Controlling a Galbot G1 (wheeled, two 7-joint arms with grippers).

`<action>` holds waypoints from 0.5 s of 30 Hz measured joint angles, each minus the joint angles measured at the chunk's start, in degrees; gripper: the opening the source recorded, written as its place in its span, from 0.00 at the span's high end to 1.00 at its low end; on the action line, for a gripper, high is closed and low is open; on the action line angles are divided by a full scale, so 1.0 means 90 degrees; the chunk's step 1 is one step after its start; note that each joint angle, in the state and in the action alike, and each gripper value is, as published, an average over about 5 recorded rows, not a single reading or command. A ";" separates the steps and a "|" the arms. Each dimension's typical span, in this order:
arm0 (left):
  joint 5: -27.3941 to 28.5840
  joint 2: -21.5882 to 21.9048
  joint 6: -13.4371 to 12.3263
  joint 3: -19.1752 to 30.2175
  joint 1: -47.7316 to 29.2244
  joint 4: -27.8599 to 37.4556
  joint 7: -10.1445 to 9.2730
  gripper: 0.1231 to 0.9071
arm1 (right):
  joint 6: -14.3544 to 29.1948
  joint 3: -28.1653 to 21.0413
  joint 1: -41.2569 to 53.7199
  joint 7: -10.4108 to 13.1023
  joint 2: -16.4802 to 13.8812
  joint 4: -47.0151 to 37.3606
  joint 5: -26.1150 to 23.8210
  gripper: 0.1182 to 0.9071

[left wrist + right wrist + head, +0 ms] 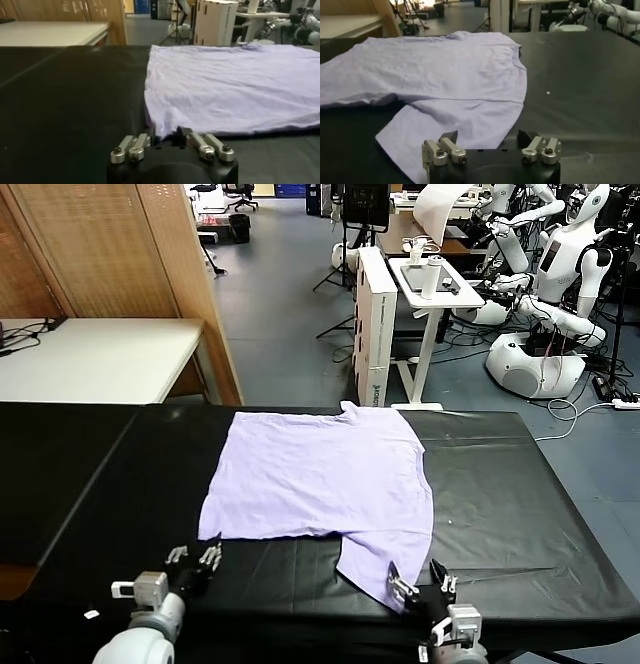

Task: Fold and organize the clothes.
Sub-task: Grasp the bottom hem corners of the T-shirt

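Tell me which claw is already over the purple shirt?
The right claw. Its open fingers straddle the edge of the shirt's sleeve, while the left claw hovers over the black table beside the shirt's corner.

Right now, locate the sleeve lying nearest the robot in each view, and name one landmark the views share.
Head view: the near sleeve lies low and right of centre, its tip at the right gripper.
Left wrist view: not in it; only the T-shirt body shows.
Right wrist view: the sleeve fills the lower middle, running down to the gripper.
Shared landmark: the black table.
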 joint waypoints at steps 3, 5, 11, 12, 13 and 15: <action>-0.0009 0.0003 0.0004 0.0002 0.0017 -0.0042 0.0006 0.76 | -0.0001 -0.0010 -0.0022 -0.0001 0.0014 0.0017 -0.0006 0.21; -0.0016 0.0007 0.0005 0.0003 0.0032 -0.0068 0.0010 0.82 | -0.0002 -0.0012 -0.0037 -0.0003 0.0021 0.0034 -0.0010 0.26; -0.0042 0.0015 0.0006 0.0009 0.0075 -0.0106 0.0021 0.89 | -0.0004 0.0007 -0.0094 -0.0017 0.0023 0.0124 -0.0012 0.67; -0.0041 0.0016 0.0006 0.0011 0.0079 -0.0107 0.0021 0.89 | -0.0004 0.0011 -0.0104 -0.0018 0.0023 0.0141 -0.0012 0.76; -0.0041 0.0017 0.0007 0.0013 0.0084 -0.0109 0.0022 0.89 | -0.0004 0.0015 -0.0115 -0.0019 0.0023 0.0160 -0.0011 0.83; -0.0040 0.0022 0.0011 0.0014 0.0089 -0.0120 0.0022 0.89 | -0.0004 0.0018 -0.0135 -0.0021 0.0022 0.0198 -0.0011 0.93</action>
